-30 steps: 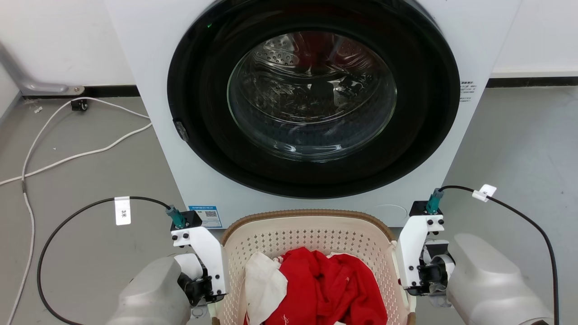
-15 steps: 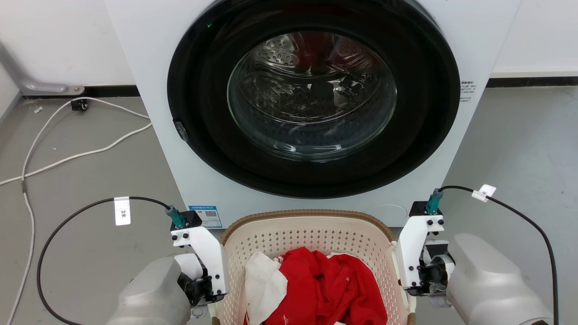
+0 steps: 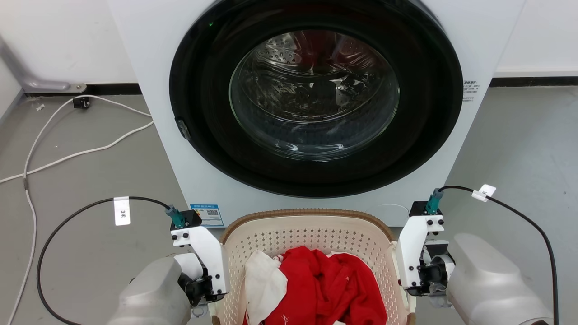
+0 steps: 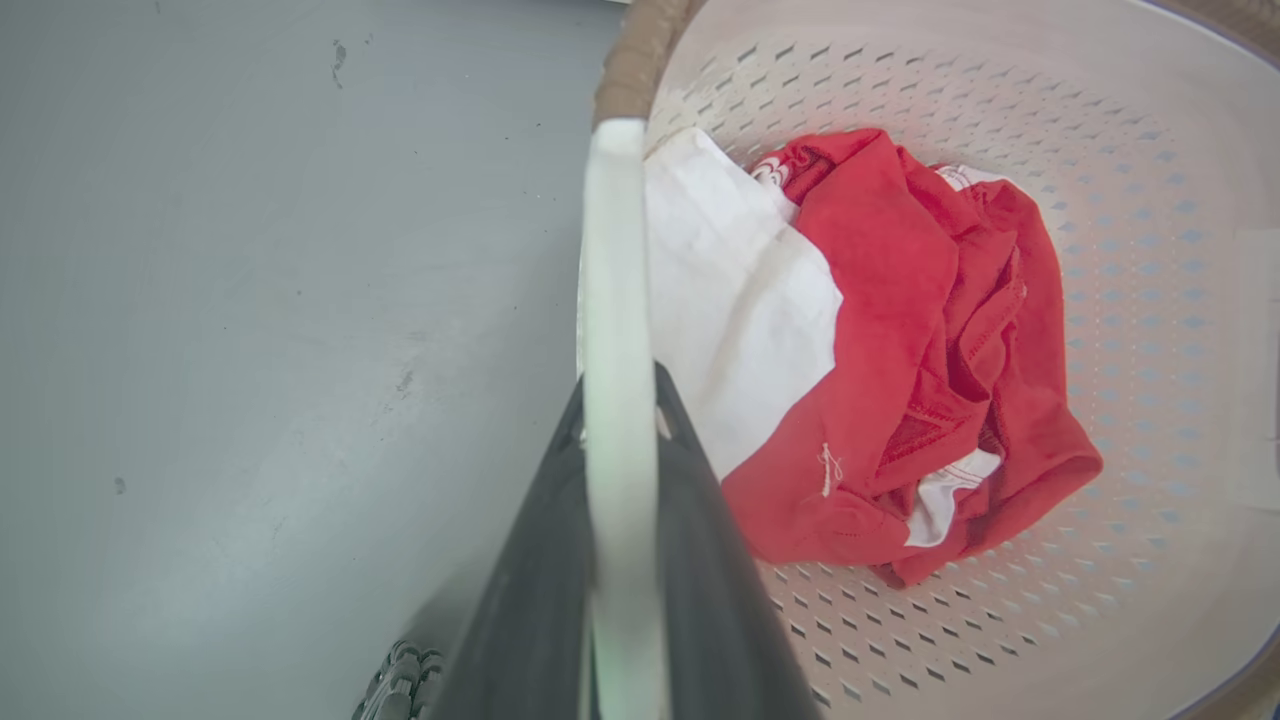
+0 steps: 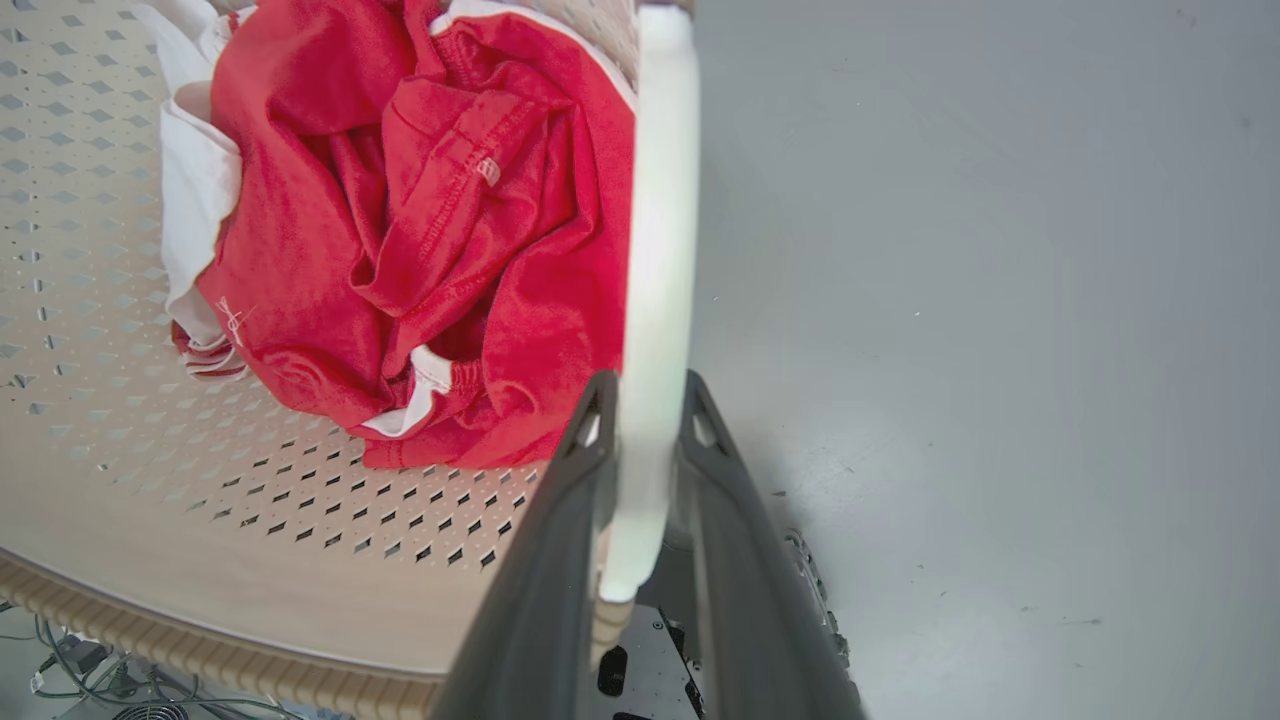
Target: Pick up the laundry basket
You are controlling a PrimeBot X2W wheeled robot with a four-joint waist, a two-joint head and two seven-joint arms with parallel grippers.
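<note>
With both handles pinched: left gripper (image 4: 620, 400) clamping laundry basket (image 3: 311, 225), right gripper (image 5: 645, 400) likewise.

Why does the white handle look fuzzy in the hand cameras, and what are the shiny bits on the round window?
In the left wrist view the white handle sits so near the lens that it blurs, and likewise the other handle in the right wrist view; the red clothes behind stay sharp. In the head view, the washing machine door glass mirrors room light as bright streaks.
</note>
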